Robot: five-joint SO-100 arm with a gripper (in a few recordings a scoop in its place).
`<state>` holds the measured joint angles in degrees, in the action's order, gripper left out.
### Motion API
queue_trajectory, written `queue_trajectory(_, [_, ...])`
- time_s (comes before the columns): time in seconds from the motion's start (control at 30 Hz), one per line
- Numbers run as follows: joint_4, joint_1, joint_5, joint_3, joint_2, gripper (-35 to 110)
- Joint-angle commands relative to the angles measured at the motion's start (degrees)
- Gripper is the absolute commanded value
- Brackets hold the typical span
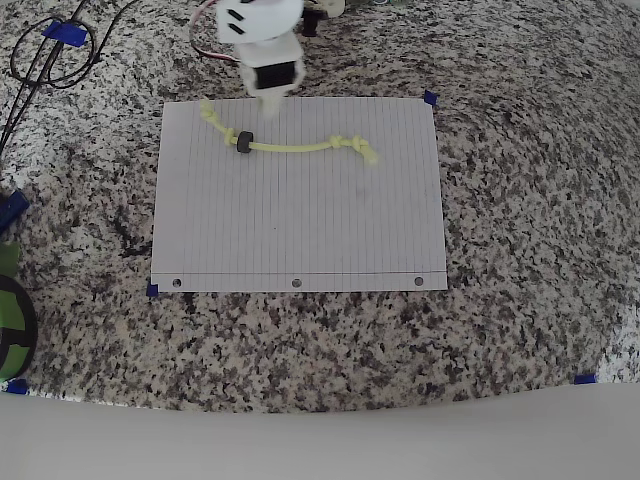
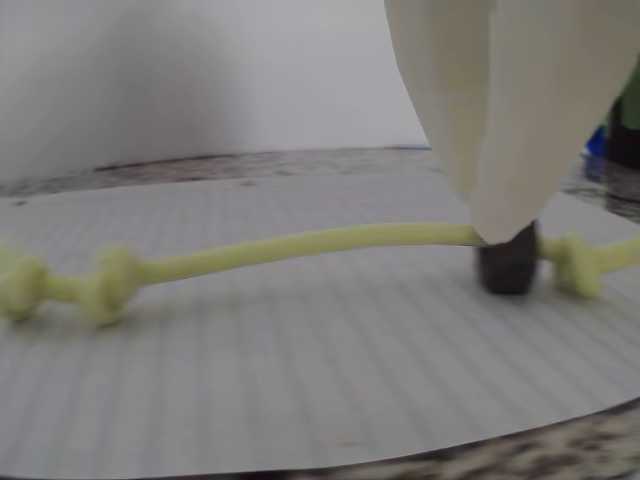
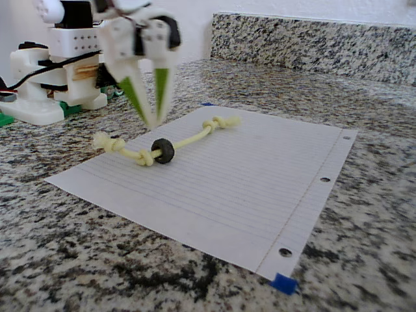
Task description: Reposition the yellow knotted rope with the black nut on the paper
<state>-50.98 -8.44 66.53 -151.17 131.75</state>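
Note:
The yellow knotted rope (image 1: 295, 148) lies along the far part of the white lined paper (image 1: 300, 230), with knots at both ends. The black nut (image 1: 243, 141) sits threaded on it near the left knots in the overhead view. My gripper (image 1: 270, 102) hangs at the paper's far edge, just behind the nut, fingers pressed together with nothing between them. In the fixed view the gripper (image 3: 154, 123) hovers a little above the paper (image 3: 247, 175), behind the nut (image 3: 162, 151) and rope (image 3: 192, 138). From the wrist, the shut fingertips (image 2: 500, 215) overlap the rope (image 2: 300, 245) beside the nut (image 2: 508, 265).
The paper lies on a granite counter (image 1: 520, 260) with blue tape marks (image 1: 430, 98) at its corners. A black cable loop (image 1: 55, 55) lies far left, a green object (image 1: 10, 320) at the left edge. The arm's base (image 3: 45, 91) and a granite backsplash (image 3: 312, 42) stand behind.

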Motion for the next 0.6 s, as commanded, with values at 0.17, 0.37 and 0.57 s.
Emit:
queue_trajectory(0.17, [1.1, -9.7, 6.2, 0.6, -3.2, 0])
queue_trajectory(0.37, [4.3, -13.2, 6.3, 0.8, -8.2, 0])
queue_trajectory(0.57, [7.3, -14.8, 6.3, 3.1, -10.9, 0])
